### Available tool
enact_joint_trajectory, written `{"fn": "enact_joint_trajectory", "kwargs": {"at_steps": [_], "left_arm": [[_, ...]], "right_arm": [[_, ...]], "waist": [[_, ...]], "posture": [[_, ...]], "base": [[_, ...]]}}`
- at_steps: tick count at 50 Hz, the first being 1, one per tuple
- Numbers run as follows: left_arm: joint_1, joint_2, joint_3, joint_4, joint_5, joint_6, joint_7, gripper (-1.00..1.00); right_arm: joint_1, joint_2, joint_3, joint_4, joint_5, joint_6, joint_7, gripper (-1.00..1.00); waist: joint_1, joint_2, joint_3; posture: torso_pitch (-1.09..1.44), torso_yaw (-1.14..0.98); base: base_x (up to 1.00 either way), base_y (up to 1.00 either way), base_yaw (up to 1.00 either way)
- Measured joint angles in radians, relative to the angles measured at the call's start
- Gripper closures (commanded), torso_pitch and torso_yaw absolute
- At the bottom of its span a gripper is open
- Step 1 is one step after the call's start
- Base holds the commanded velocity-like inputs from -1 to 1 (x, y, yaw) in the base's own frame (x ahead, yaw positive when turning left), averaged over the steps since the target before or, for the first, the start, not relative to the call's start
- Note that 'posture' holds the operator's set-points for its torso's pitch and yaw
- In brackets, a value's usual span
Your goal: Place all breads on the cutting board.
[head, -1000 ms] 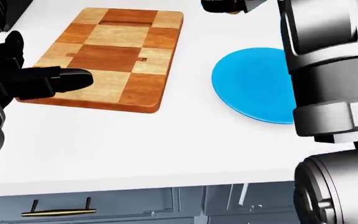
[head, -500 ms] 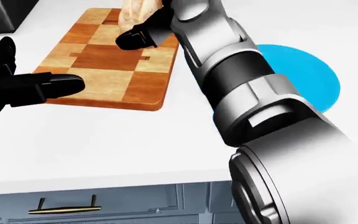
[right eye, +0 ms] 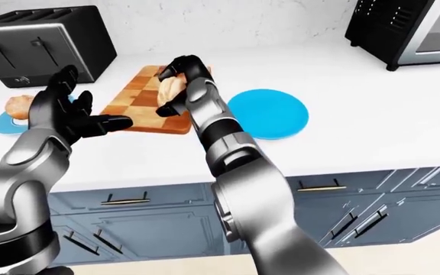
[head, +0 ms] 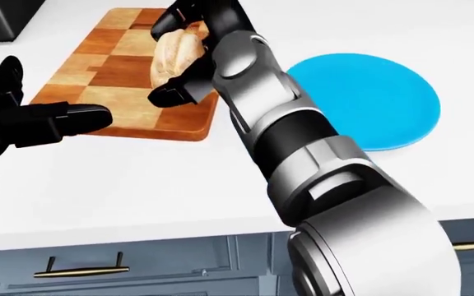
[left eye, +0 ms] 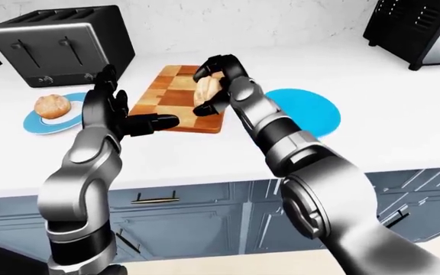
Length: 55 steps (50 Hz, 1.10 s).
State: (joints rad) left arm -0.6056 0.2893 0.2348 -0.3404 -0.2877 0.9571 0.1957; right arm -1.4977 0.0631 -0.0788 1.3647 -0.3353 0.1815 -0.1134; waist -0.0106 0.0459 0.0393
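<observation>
Over the checkered wooden cutting board (head: 97, 74), the right hand (head: 191, 52) now hangs with its black fingers clamped around a pale, elongated bread loaf (head: 174, 57). Half a second ago the loaf sat higher over the board's upper end; a second ago the arm stood by the round blue plate (head: 373, 98) to this hand's right, which now lies bare. So this bread has left its plate and, by my judgement, only needs lowering and releasing. I cannot tell whether the loaf already touches the wood.

To the left of that hand, the left hand (left eye: 117, 114) hovers at the board's near edge, fingers spread apart and holding nothing. Further left, beyond it, a round brown bread roll (left eye: 53, 105) sits on a second light-blue plate (left eye: 38, 122) beside the dark metal toaster (left eye: 60, 43), not yet moved.
</observation>
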Motion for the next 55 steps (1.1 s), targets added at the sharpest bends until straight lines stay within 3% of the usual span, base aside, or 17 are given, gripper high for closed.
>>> {"fn": "enact_joint_trajectory", "kwargs": {"at_steps": [2, 9, 14, 16, 17, 18, 19, 39, 44, 50, 55], "left_arm": [[0.0, -0.001, -0.001, 0.005, 0.0, -0.005, -0.001, -1.0], [0.008, -0.003, -0.001, 0.007, -0.001, -0.012, -0.002, -1.0], [0.015, -0.002, 0.002, 0.0, -0.002, -0.011, -0.002, -1.0], [0.014, -0.002, 0.002, 0.001, -0.002, -0.012, -0.001, -1.0], [0.014, -0.003, 0.002, 0.001, -0.002, -0.012, 0.0, -1.0], [0.016, -0.004, 0.0, 0.0, -0.001, -0.014, 0.0, -1.0], [0.017, -0.005, -0.002, 0.002, 0.0, -0.017, 0.0, -1.0], [-0.001, -0.008, -0.011, 0.006, 0.006, -0.003, -0.001, -1.0], [-0.05, 0.007, -0.009, 0.042, 0.01, -0.001, -0.003, -1.0], [-0.114, 0.026, -0.001, 0.177, 0.015, -0.059, -0.002, -1.0], [-0.114, 0.046, 0.006, 0.149, 0.004, -0.049, 0.004, -1.0]], "right_arm": [[0.004, 0.001, 0.002, 0.002, -0.004, -0.001, -0.001, 0.45], [0.014, 0.007, 0.003, 0.001, -0.015, -0.009, -0.006, 0.42], [0.021, 0.012, 0.004, 0.001, -0.017, -0.013, -0.009, 0.21], [0.023, 0.014, 0.005, 0.0, -0.018, -0.015, -0.009, 0.03], [0.024, 0.014, 0.005, 0.001, -0.019, -0.017, -0.008, -0.47], [0.025, 0.015, 0.005, 0.001, -0.019, -0.018, -0.008, -0.59], [0.025, 0.016, 0.005, 0.0, -0.019, -0.019, -0.007, -1.0], [0.006, 0.006, -0.018, -0.009, 0.016, -0.018, -0.001, -1.0], [-0.059, -0.007, -0.033, -0.04, 0.089, 0.032, 0.036, -1.0], [-0.097, -0.038, -0.009, -0.123, 0.146, 0.089, 0.044, -1.0], [-0.039, -0.077, 0.034, -0.38, 0.179, 0.266, 0.069, -1.0]], "waist": [[0.0, 0.0, 0.0], [-0.001, 0.0, -0.001], [0.0, -0.001, -0.002], [0.0, -0.001, -0.002], [0.0, -0.001, -0.002], [0.0, -0.001, -0.003], [0.0, -0.001, -0.003], [0.0, -0.003, 0.0], [0.0, -0.003, 0.002], [0.001, -0.006, -0.002], [0.003, -0.011, 0.007]], "posture": [[0.0, 0.0], [0.0, 0.0], [0.0, 0.0], [0.0, 0.0], [0.0, 0.0], [0.0, 0.0], [0.0, 0.0], [0.0, 0.0], [0.0, 0.0], [0.0, 0.0], [0.0, 0.0]], "base": [[0.0, 0.0, 0.0], [0.0, 0.0, 0.0], [0.0, 0.0, 0.0], [0.0, 0.0, 0.0], [0.0, 0.0, 0.0], [0.0, 0.0, 0.0], [0.0, 0.0, 0.0], [0.0, 0.0, 0.0], [0.0, 0.0, 0.0], [0.0, 0.0, 0.0], [0.0, 0.0, 0.0]]}}
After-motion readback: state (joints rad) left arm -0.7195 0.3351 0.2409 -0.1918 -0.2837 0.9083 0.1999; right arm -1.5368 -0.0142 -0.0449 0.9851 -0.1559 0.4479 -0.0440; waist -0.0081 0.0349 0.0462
